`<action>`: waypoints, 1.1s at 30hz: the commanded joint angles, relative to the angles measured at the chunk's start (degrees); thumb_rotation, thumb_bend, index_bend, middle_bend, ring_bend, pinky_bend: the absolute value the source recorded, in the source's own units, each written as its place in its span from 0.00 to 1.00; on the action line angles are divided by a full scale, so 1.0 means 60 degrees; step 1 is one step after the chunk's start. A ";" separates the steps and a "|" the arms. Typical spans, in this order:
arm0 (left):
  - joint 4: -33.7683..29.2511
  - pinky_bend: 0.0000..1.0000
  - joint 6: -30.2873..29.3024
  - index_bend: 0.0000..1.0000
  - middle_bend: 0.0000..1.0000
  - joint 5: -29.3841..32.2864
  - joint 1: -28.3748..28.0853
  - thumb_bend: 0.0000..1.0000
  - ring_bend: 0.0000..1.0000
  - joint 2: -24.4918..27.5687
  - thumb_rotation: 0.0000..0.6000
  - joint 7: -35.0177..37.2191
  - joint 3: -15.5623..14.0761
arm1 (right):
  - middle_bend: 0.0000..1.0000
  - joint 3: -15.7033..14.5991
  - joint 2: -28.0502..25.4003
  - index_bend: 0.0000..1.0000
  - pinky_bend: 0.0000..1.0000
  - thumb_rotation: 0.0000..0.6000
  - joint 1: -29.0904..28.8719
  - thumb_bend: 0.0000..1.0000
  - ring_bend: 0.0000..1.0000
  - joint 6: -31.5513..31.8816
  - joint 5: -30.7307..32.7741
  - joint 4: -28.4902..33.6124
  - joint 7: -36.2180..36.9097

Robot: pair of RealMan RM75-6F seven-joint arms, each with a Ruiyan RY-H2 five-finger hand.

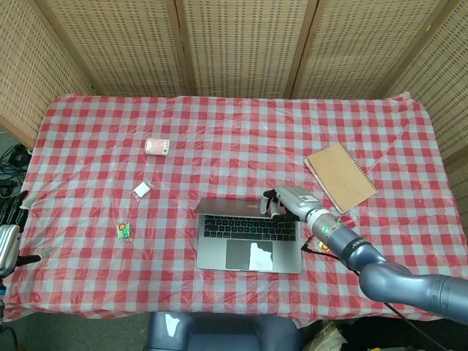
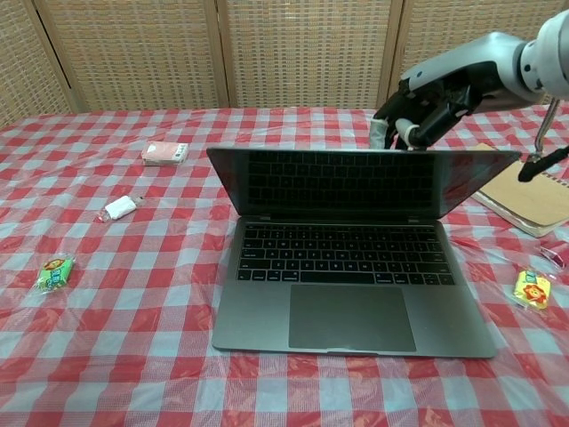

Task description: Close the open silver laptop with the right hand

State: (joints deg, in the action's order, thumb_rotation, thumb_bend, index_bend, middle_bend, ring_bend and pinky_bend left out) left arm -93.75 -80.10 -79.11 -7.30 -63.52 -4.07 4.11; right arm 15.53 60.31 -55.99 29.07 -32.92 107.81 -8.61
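Observation:
The silver laptop (image 1: 248,254) lies near the table's front edge with its lid (image 2: 356,181) tilted well forward over the keyboard (image 2: 342,253), roughly half closed. My right hand (image 1: 287,202) rests on the lid's top edge from behind, right of its middle; in the chest view the right hand (image 2: 416,111) has its fingers bent down onto that edge, pressing rather than gripping. My left hand (image 1: 9,245) shows only partly at the far left edge of the head view, off the table, with fingers apart and nothing in them.
A brown spiral notebook (image 1: 341,177) lies right of the laptop. A yellow sweet (image 2: 531,289) sits near the laptop's front right corner. To the left are a pink box (image 1: 156,146), a white packet (image 1: 142,189) and a green sweet (image 1: 123,231). Wicker screens stand behind.

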 commanded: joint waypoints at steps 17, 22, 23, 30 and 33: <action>0.0127 0.00 0.0133 0.00 0.00 0.0222 -0.0079 0.00 0.00 -0.0144 1.00 -0.0241 0.0049 | 0.48 -0.1917 0.1492 0.48 0.37 1.00 0.0061 1.00 0.38 0.0926 -0.3513 -0.0164 -0.1621; 0.0166 0.00 0.0213 0.00 0.00 0.0271 -0.0114 0.00 0.00 -0.0190 1.00 -0.0312 0.0040 | 0.47 -0.2457 0.1950 0.48 0.37 1.00 0.0222 1.00 0.38 0.1181 -0.4435 -0.0694 -0.2099; 0.0172 0.00 0.0224 0.00 0.00 0.0283 -0.0118 0.00 0.00 -0.0201 1.00 -0.0326 0.0038 | 0.47 -0.2561 0.2050 0.48 0.37 1.00 0.0260 1.00 0.38 0.1201 -0.4588 -0.0825 -0.2143; 0.0225 0.00 0.0290 0.00 0.00 0.0351 -0.0152 0.00 0.00 -0.0285 1.00 -0.0454 0.0030 | 0.47 -0.2971 0.2433 0.48 0.37 1.00 0.0631 1.00 0.38 0.1617 -0.5897 -0.1435 -0.2131; 0.0249 0.00 0.0381 0.00 0.00 0.0392 -0.0190 0.00 0.00 -0.0331 1.00 -0.0524 0.0015 | 0.47 -0.3013 0.2497 0.48 0.37 1.00 0.0850 1.00 0.38 0.2346 -0.6990 -0.1602 -0.2249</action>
State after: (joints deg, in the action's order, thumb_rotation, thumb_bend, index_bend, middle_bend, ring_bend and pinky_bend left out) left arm -92.29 -77.89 -76.82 -8.39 -65.44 -7.15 4.22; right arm -1.97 74.62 -52.31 39.36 -69.81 99.46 -21.54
